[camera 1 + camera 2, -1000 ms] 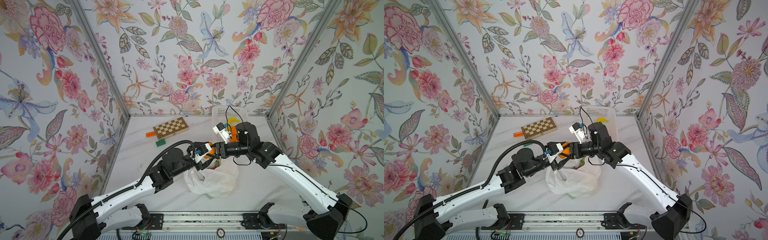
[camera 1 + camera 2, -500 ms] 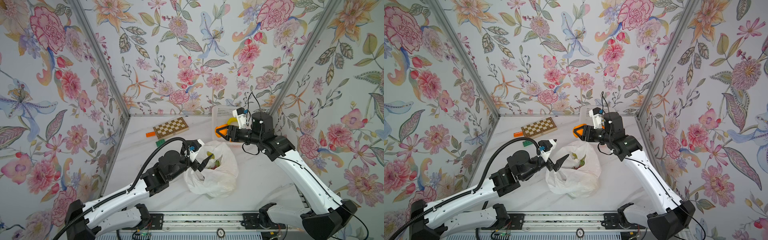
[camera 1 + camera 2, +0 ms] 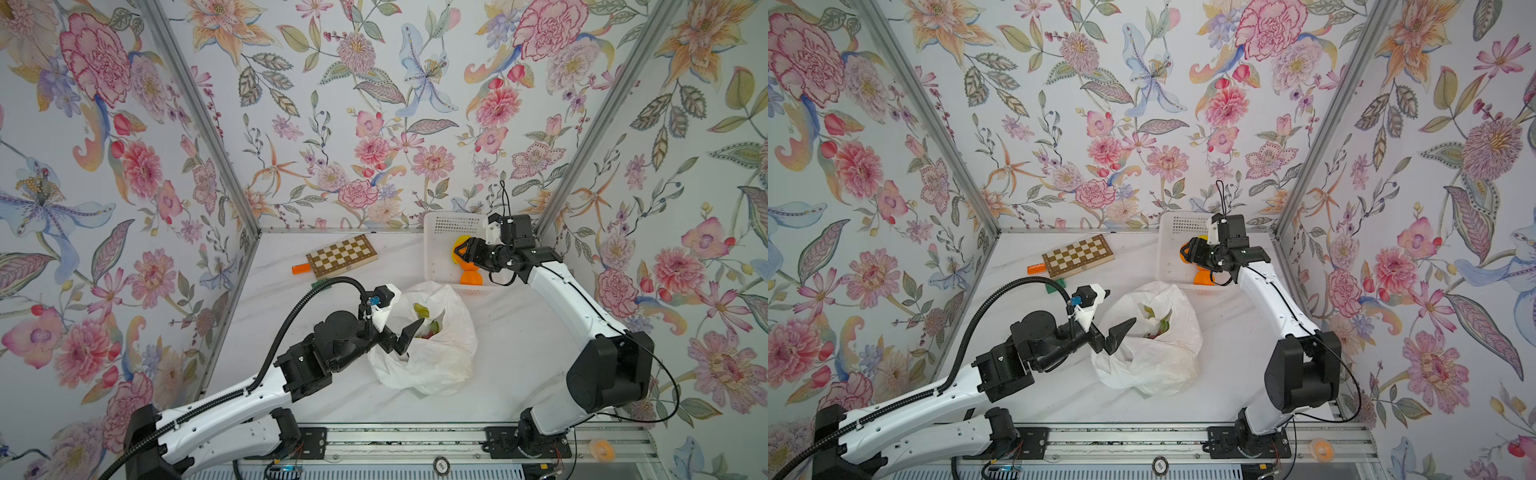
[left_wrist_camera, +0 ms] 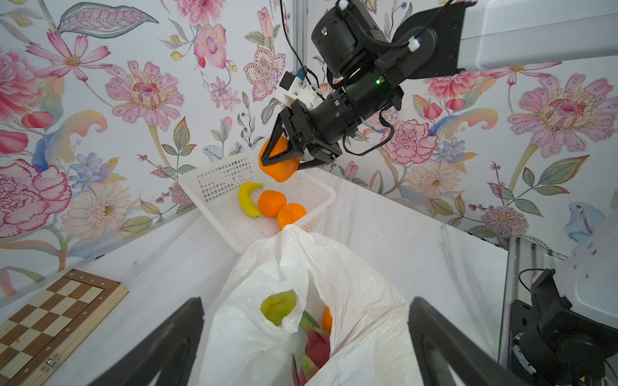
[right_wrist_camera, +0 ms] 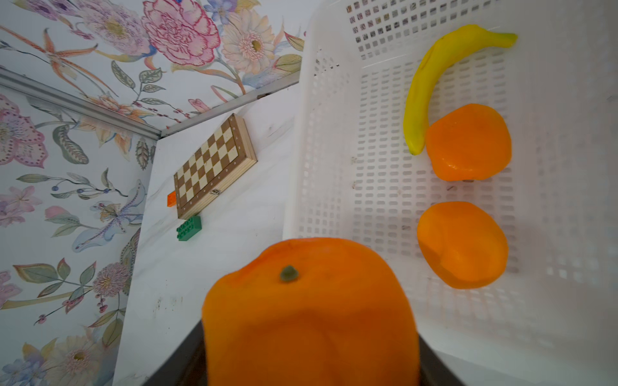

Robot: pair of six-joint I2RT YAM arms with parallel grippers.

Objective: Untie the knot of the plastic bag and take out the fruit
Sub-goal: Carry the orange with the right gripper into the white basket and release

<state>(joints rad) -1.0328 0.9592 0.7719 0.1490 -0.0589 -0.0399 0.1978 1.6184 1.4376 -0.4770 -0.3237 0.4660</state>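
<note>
A: Bag, quick?
B: Thin, crinkly white plastic bag point(image 3: 432, 361), slumped mid-table just beside the basket point(image 3: 449, 224). Long axis runs from the front rail toward the basket, with the mouth gaping upward at that end.
A: Inside?
B: Spiky pink dragon fruit point(image 4: 316, 347) and a waxy green fruit point(image 4: 277, 305).
A: Grippers?
B: Left gripper point(image 4: 306, 307) is spread wide at the mouth, pinching nothing. Right gripper point(image 4: 284, 160) is clamped on a glossy round orange point(image 5: 311, 310) above the rigid perforated basket. A curved banana point(image 5: 431, 87) and two loose oranges point(image 5: 468, 147) lie in there.
</note>
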